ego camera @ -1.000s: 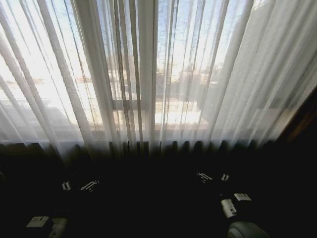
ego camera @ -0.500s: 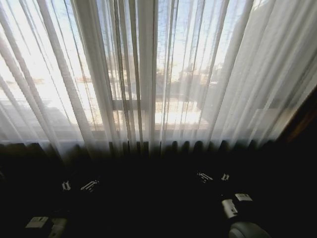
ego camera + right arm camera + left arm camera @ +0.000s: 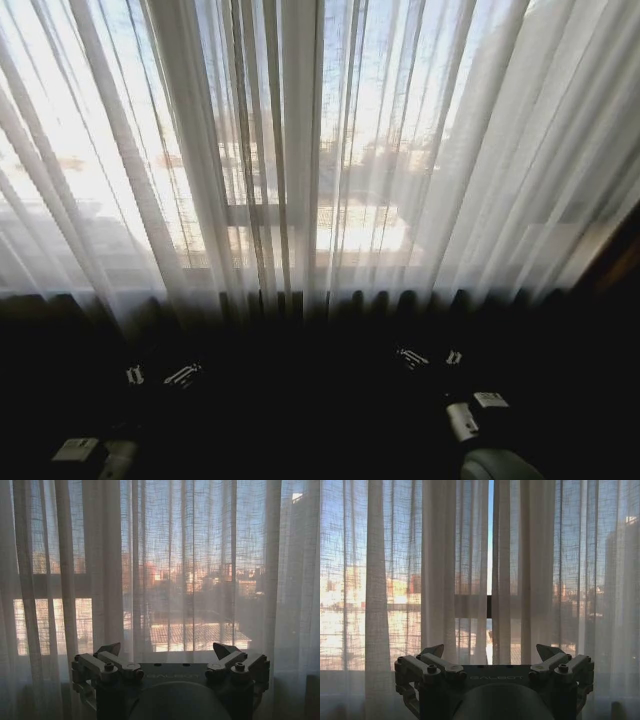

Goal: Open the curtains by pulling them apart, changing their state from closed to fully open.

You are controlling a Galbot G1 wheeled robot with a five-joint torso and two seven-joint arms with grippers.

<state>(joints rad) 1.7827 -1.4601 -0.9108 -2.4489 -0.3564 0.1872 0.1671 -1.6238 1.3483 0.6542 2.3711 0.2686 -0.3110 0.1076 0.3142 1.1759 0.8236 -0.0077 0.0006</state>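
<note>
Sheer cream fabric hung across the whole window: the curtains (image 3: 300, 160) were drawn nearly shut, their long pleats falling to a dark band low in the head view. Behind them a dark window bar (image 3: 262, 213) ran level, and sunlit buildings (image 3: 360, 190) showed through the weave.

Both arms sat low in the shadow in front of the cloth, well apart from each other. The left gripper (image 3: 160, 375) lay on the left and the right gripper (image 3: 428, 357) on the right, neither touching the fabric as far as the head view showed.

From the left wrist, the left gripper (image 3: 490, 652) faced the place where the two panels met. A thin gap (image 3: 490, 555) stood between the left panel (image 3: 440, 570) and the right panel (image 3: 525, 570), with blue sky in it and the window bar (image 3: 489, 606) crossing it. Its jaws stood wide apart and held nothing; the curtains hung beyond the fingertips (image 3: 436, 650).

From the right wrist, the right gripper (image 3: 167, 650) looked at a stretch of the right panel (image 3: 190, 565), with thicker folds (image 3: 100, 570) to one side and rooftops (image 3: 195, 630) visible through the cloth. Its jaws were likewise spread wide and empty, the fingertips (image 3: 222, 650) short of the fabric.
</note>
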